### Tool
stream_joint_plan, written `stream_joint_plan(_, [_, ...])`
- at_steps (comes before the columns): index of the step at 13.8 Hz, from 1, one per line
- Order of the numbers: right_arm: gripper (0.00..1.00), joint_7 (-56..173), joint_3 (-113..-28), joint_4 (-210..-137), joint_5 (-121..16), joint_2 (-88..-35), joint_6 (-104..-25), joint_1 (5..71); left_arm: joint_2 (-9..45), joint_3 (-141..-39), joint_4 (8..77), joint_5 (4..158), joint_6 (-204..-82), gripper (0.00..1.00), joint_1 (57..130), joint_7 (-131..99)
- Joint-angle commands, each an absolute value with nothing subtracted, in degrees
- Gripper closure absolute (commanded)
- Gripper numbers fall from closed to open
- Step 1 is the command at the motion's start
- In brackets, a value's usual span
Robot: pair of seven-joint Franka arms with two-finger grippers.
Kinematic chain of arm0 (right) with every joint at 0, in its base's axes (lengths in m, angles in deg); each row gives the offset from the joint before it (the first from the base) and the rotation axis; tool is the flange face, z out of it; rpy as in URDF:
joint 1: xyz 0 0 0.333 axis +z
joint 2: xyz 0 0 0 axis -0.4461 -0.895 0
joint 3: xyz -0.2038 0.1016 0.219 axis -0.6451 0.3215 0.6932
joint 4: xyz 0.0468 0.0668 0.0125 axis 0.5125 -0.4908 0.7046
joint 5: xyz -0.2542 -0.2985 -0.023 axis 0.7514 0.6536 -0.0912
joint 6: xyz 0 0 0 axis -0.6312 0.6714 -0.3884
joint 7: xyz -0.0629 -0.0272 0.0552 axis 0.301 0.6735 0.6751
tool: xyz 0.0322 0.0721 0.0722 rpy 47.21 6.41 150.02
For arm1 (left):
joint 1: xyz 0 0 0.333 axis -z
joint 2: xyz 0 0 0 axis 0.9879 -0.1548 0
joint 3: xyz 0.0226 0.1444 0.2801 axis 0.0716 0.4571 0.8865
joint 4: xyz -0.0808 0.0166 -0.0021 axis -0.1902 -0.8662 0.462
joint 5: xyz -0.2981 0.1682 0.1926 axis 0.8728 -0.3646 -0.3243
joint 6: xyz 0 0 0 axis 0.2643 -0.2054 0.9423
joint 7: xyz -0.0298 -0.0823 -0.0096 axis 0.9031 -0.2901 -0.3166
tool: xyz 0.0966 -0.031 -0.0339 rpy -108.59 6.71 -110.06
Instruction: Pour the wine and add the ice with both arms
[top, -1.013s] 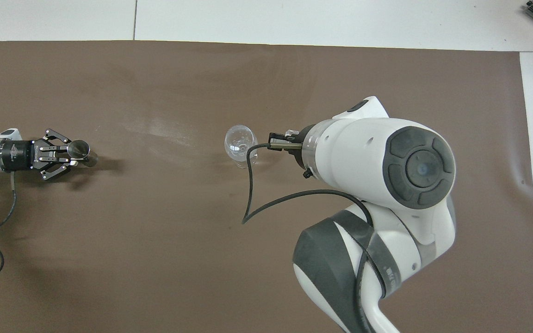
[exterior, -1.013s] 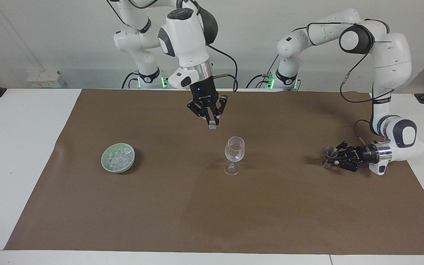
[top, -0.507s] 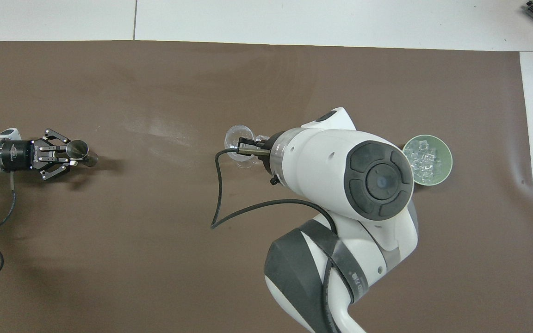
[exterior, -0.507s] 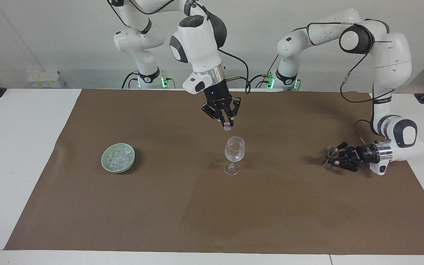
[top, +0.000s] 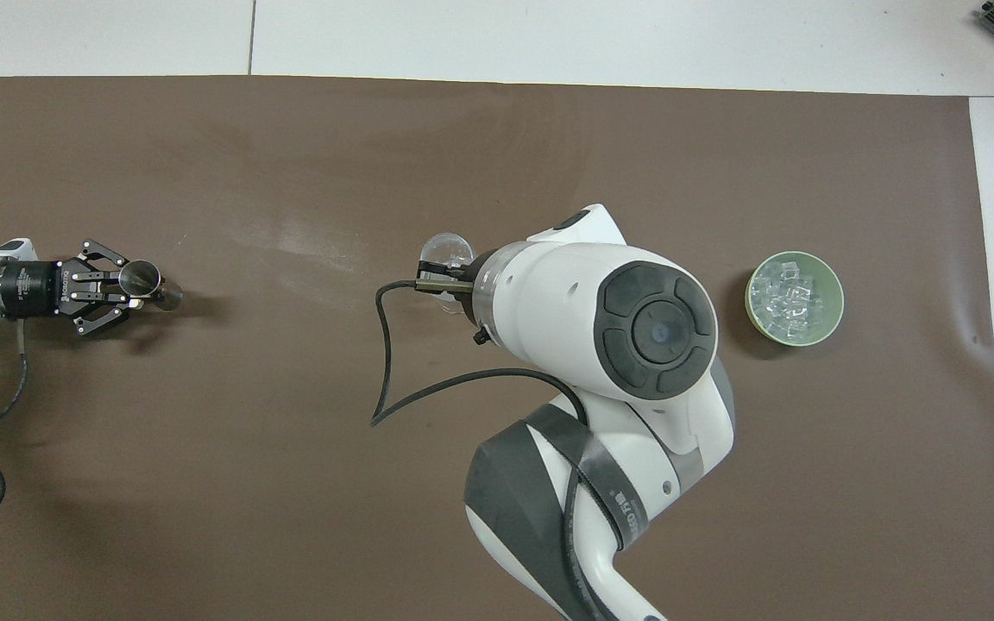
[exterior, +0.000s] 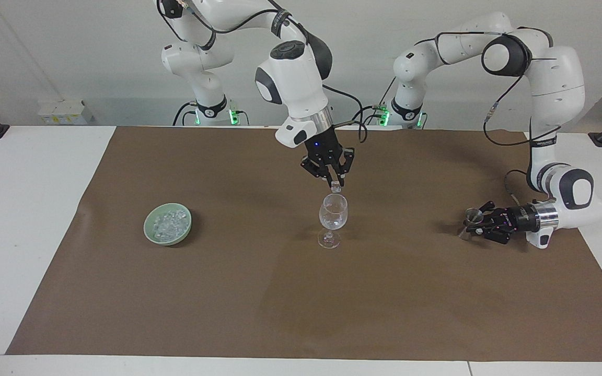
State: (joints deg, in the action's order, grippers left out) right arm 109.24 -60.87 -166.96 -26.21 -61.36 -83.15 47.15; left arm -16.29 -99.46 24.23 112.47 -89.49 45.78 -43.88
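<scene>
A clear stemmed wine glass (exterior: 333, 211) stands upright mid-table; in the overhead view only its rim (top: 447, 248) shows past the right arm's wrist. My right gripper (exterior: 335, 184) hangs just above the glass's mouth, shut on one small clear chunk of ice (exterior: 335, 187). More ice (exterior: 169, 223) lies in a pale green bowl (exterior: 150, 232) toward the right arm's end of the table. My left gripper (exterior: 472, 223) lies low and sideways at the left arm's end, shut on a small metal measuring cup (exterior: 471, 215). No wine shows.
A brown mat (exterior: 301, 313) covers most of the white table (exterior: 19, 209). The bowl (top: 833, 319) and the measuring cup (top: 141, 279) sit at the mat's two ends. A black cable (top: 380, 362) loops off the right wrist.
My right gripper has carried the ice chunk from beside the glass to right over its mouth and lower. The left gripper and measuring cup have barely shifted.
</scene>
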Motion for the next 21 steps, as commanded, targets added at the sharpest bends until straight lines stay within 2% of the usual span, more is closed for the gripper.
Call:
stream_joint_plan(1, [1.00, 110.88, -60.52, -165.27, -25.95, -62.55, -83.53, 47.06, -17.70, -99.40, 22.53, 111.37, -90.67, 1.00, 46.03, -43.73])
stream_joint_plan(8, [1.00, 110.35, -60.52, -165.53, -23.84, -62.73, -83.62, 46.71, -17.79, -99.31, 22.27, 110.84, -91.29, 0.99, 46.03, -43.91])
stream_joint_plan(10, [1.00, 110.00, -60.61, -165.62, -23.57, -62.73, -83.62, 46.62, -18.06, -99.31, 22.27, 110.84, -91.29, 0.95, 45.94, -44.08])
stream_joint_plan(12, [1.00, 109.91, -60.61, -165.71, -21.39, -62.73, -83.62, 46.36, -18.06, -99.31, 22.18, 110.84, -91.29, 0.83, 46.03, -44.43])
stream_joint_plan(14, [1.00, 110.00, -60.61, -166.23, -21.20, -62.73, -83.70, 46.44, -18.06, -99.31, 22.18, 110.67, -91.81, 0.76, 46.11, -44.52])
stream_joint_plan(15, [0.97, 110.00, -60.61, -166.23, -21.11, -62.73, -83.62, 46.44, -18.06, -99.31, 22.18, 110.58, -92.16, 0.76, 46.11, -44.52])
stream_joint_plan(17, [0.82, 110.00, -60.61, -166.23, -21.11, -62.73, -83.70, 46.36, -18.06, -99.31, 22.09, 110.49, -92.25, 0.73, 46.03, -44.44])
stream_joint_plan(18, [0.75, 110.00, -60.61, -166.15, -21.11, -62.73, -83.79, 46.35, -18.06, -99.31, 22.09, 110.49, -92.25, 0.67, 46.03, -44.52])
stream_joint_plan(19, [0.52, 110.00, -60.61, -166.06, -21.11, -62.73, -83.79, 46.18, -18.06, -99.31, 22.09, 110.49, -92.25, 0.61, 46.03, -44.52])
stream_joint_plan(20, [0.32, 110.26, -60.61, -165.88, -21.20, -62.73, -83.88, 46.09, -17.97, -99.31, 22.01, 110.41, -92.25, 0.53, 46.03, -44.87])
stream_joint_plan(21, [0.32, 110.35, -60.61, -165.71, -21.20, -62.73, -83.88, 46.00, -17.97, -99.31, 21.57, 109.71, -92.17, 0.42, 46.03, -46.09])
